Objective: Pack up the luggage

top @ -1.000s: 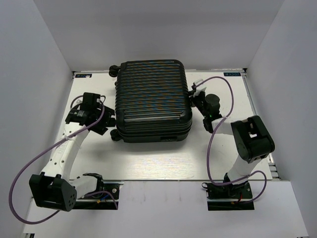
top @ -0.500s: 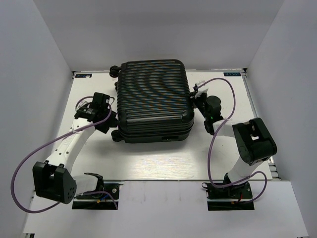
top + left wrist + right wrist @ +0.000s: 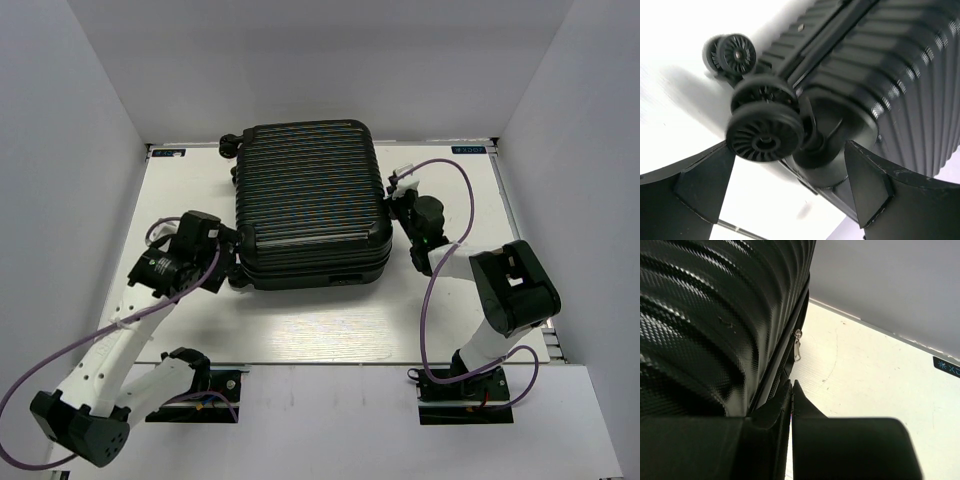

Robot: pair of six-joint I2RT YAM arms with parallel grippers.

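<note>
From above, the luggage [image 3: 310,200] is seen lying flat at the middle of the white table [image 3: 300,320], toward the rear, with its lid shut. It is a black hard shell, ribbed from side to side, with small black wheels on its left side. The left gripper [image 3: 228,262] is placed at the near left corner of the luggage. The right gripper [image 3: 392,197] is set against the right side.

In the left wrist view, the left gripper [image 3: 790,185] is seen with its fingers [image 3: 705,185] spread wide and nothing clamped. A black spoked wheel [image 3: 765,135] and its rounded mount are framed between the fingers. A second wheel [image 3: 735,52] is seen farther along the same side. The glossy ribbed shell [image 3: 900,75] fills the right of the view.

In the right wrist view, the right gripper [image 3: 791,395] is seen with its fingertips pressed together, and nothing can be made out between them. They are placed at the seam of the luggage [image 3: 705,315], just below a small metal zipper pull [image 3: 797,347]. A fine textured gloss is shown on the shell.
</note>
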